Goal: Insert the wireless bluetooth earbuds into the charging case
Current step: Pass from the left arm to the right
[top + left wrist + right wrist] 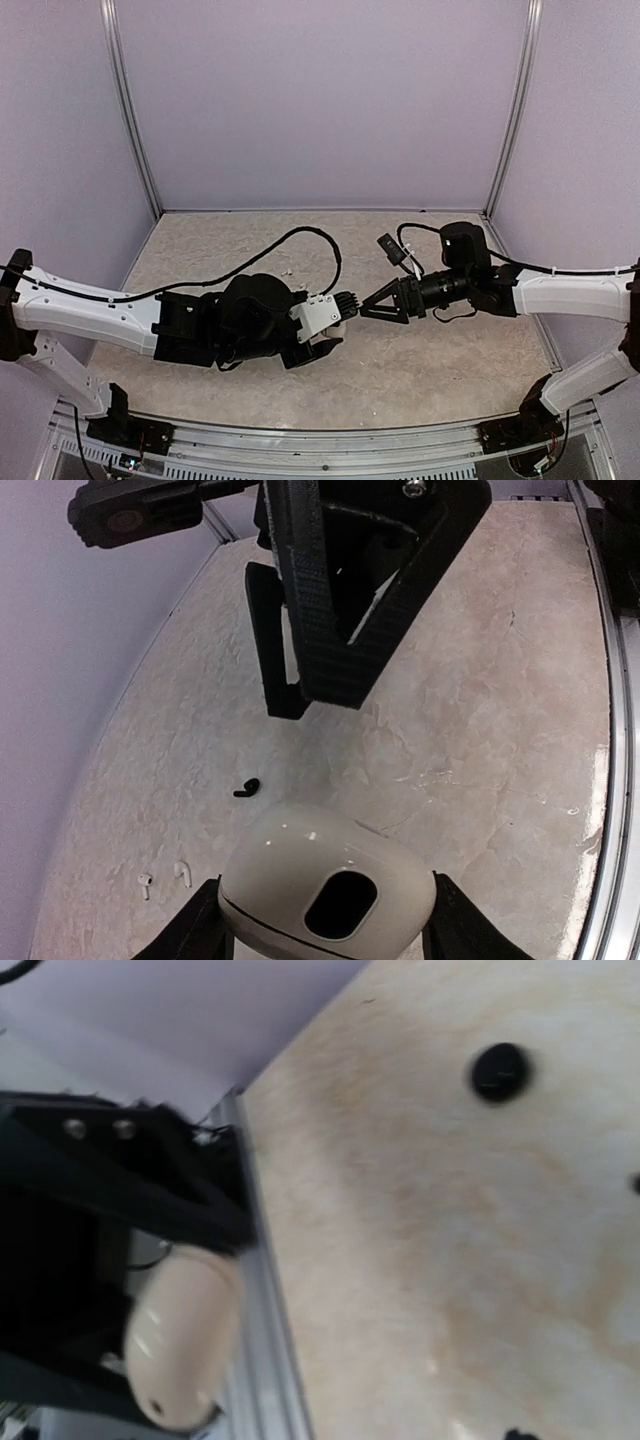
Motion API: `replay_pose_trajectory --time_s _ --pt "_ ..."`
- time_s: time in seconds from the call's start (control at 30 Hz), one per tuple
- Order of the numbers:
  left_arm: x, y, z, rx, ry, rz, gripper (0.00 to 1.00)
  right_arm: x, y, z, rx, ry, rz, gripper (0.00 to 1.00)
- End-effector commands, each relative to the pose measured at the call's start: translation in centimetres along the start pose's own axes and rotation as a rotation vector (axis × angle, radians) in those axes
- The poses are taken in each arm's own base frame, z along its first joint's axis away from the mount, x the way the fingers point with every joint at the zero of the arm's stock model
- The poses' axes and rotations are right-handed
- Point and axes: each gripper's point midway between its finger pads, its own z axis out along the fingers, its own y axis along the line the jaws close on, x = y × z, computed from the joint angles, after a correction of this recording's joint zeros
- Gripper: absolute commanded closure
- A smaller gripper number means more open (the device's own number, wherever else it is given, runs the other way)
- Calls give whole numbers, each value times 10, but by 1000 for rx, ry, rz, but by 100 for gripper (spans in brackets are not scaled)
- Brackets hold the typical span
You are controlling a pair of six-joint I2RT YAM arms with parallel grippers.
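Observation:
My left gripper (325,912) is shut on a white charging case (322,865), held above the table with a dark oval opening facing the camera. The case also shows in the right wrist view (180,1335). My right gripper (300,702) hangs just beyond the case with its tips apart; I see nothing between them. In the top view the two grippers meet mid-table, the left gripper (336,326) facing the right gripper (364,309). One black earbud (248,789) and two white earbuds (146,883) (182,873) lie on the table. The second black earbud is not clearly in view.
A black round object (498,1070) lies on the table beyond the right gripper, blurred. The table's metal front rail (610,780) runs along the near edge. Purple walls close in the left, right and back sides.

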Motion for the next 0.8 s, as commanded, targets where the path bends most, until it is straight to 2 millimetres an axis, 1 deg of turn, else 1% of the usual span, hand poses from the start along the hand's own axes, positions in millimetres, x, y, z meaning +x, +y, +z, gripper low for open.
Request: replay_pose_trajectory --time_s 0.0,0.17,0.3,0.4,0.6,0.7,0.77 --pt "-29 -4 -10 10 -114 43 54 1 27 13 -77 46 7 23" --pt "-28 -6 -10 14 -109 51 54 3 43 25 -116 80 7 33" --pt "-28 -10 -10 14 -104 63 54 5 53 33 -133 103 3 44" --pt "-26 -11 -9 7 -94 74 54 7 54 38 -138 116 8 55" --pt "-23 -11 -6 1 -80 86 54 16 54 46 -146 150 24 66" --pt "-22 -12 -4 -2 -73 95 54 20 53 49 -145 165 32 75" --pt "-21 -12 -3 -7 -66 101 54 21 53 50 -149 170 36 78"
